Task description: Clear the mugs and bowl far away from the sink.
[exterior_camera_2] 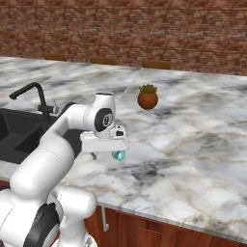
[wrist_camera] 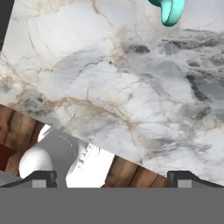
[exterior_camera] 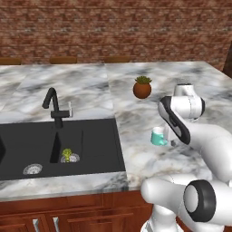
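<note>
The gripper (wrist_camera: 112, 177) hangs open above the marble worktop (exterior_camera: 181, 77), holding nothing. A teal mug (exterior_camera: 158, 136) stands on the worktop right of the sink (exterior_camera: 59, 147), just beside the gripper; a potted plant (exterior_camera: 142, 87) sits farther back.

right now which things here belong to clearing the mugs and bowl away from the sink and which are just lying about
Part of the job:
- small teal cylindrical mug on the marble counter, beside the arm
- large matte-black two-basin sink
- open tool, above the counter's front edge

Just lying about:
- round terracotta plant pot
- black angular faucet
- small green object in the basin
</note>
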